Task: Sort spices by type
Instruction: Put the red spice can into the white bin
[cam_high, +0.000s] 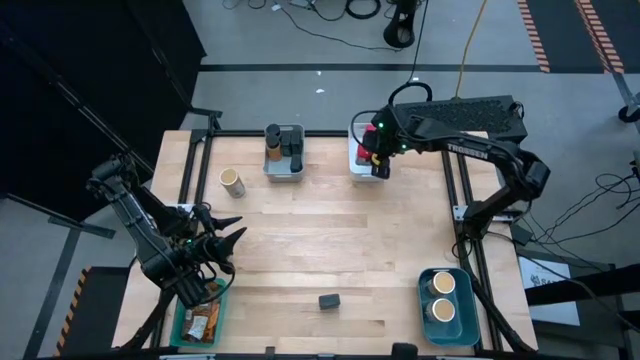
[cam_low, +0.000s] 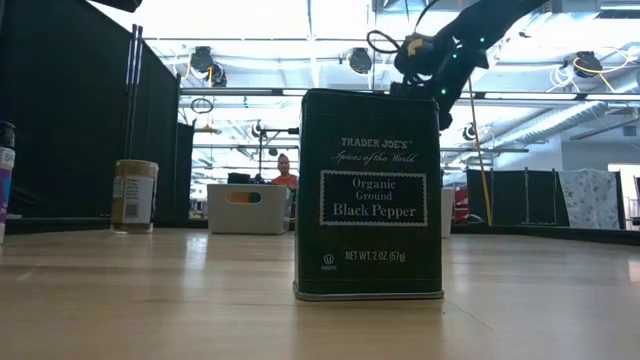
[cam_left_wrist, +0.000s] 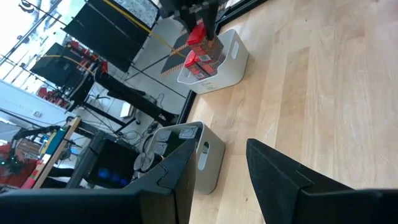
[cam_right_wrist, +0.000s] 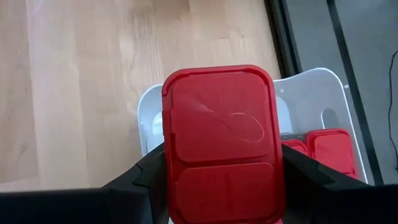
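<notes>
Right now the right gripper (cam_right_wrist: 219, 186) is clamped on a red tin (cam_right_wrist: 219, 146), its two dark fingers (cam_right_wrist: 134, 186) pressed against the tin's sides, lid facing the wrist camera, and it hangs over the white bin (cam_high: 358, 150) at the far edge of the table (cam_high: 340, 250). Down inside that bin, more red tins (cam_right_wrist: 323, 152) sit side by side, and the left wrist view catches the same moment from across the table: the tin held just above the others in the bin. Over to the left gripper (cam_high: 232, 242), poised above the near left part of the table with its jaws parted and nothing between them, close to the teal bin (cam_high: 200, 318) that holds flat orange-brown packets (cam_high: 203, 322). Moving outward, a grey bin (cam_high: 284, 156) at the far edge carries dark jars (cam_high: 293, 143) and one dark-topped brown jar (cam_high: 273, 140). A tan-topped jar (cam_high: 232, 182) stands alone on the wood near it. A black pepper tin (cam_low: 369, 195) stands upright on the near middle of the table, filling the low view, label readable. At the near right, a blue bin (cam_high: 447, 308) holds two round tan-topped jars (cam_high: 443, 297). In the low view a person (cam_low: 285, 172) shows far behind the table.
</notes>
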